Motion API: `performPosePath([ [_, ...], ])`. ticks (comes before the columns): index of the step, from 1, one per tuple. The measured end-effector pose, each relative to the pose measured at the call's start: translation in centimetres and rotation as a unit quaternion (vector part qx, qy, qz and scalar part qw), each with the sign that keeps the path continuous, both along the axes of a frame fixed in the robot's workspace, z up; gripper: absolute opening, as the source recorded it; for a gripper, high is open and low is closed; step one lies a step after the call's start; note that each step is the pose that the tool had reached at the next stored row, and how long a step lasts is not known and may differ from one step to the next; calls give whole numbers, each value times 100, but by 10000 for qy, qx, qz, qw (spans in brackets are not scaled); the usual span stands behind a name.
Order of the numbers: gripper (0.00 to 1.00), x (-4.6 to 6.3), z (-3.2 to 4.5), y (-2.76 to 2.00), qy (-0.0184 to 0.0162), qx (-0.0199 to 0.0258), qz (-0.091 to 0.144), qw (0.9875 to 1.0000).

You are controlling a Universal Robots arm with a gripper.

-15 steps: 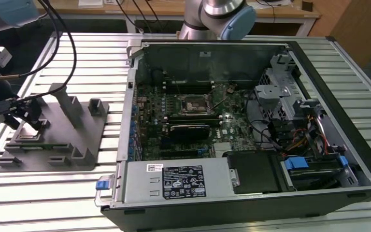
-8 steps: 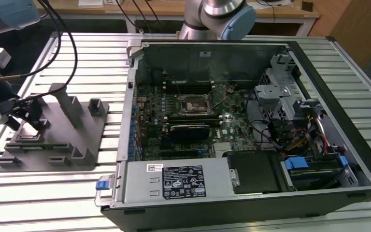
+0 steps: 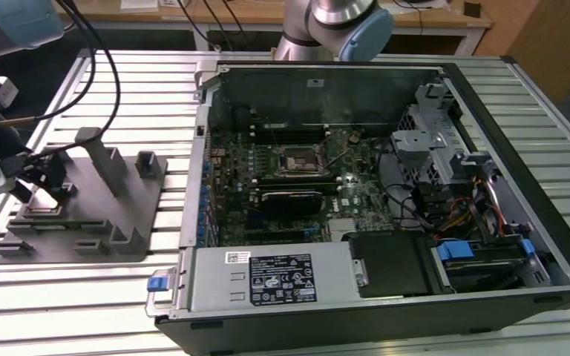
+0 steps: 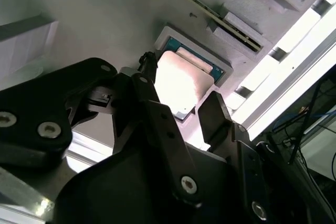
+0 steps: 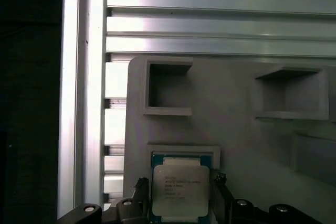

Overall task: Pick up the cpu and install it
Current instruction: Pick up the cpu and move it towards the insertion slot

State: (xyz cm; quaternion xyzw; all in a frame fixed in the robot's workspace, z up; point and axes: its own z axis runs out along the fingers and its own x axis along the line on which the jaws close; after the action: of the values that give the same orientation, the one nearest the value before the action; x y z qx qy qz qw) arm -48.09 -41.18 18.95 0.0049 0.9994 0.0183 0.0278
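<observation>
My claw [image 5: 179, 181] hangs low over the grey fixture [image 3: 127, 215], which lies on the slatted metal desk [image 3: 87, 297] at the exterior view's left. The claw stands apart, with one of its fingers [image 5: 140, 192] on each side of the cpu [image 5: 180, 190]. The cpu lies flat in its square pocket [image 5: 181, 149] near one edge of the fixture, silvery top up, and is not lifted. I judge the main risk to be an uneven grip. If one finger reaches the chip's rim before the other, the chip could be pushed against the pocket wall, tip up on one edge, or slip out once it is raised. A drop would threaten the contacts on its underside. The margin on either side looks thin, so a finger could also catch the pocket's raised lip instead of the chip. The socket [image 3: 296, 161] sits inside the open computer case [image 3: 384, 297], well apart from the fixture, so a weak hold would have a long way to fail. I cannot make out whether the pads already touch the chip's sides. In the first wrist view the cpu's near edge is cut off. In the second wrist view glare washes out the chip's top [image 4: 181, 85]. In the exterior view my own fingers partly hide the pocket, and I cannot tell whether the socket stands open.
</observation>
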Motion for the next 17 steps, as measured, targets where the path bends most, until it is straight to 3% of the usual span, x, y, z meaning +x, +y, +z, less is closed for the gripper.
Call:
performPosePath([
  [17,60,0,-33,4,0,-7,0,10000],
])
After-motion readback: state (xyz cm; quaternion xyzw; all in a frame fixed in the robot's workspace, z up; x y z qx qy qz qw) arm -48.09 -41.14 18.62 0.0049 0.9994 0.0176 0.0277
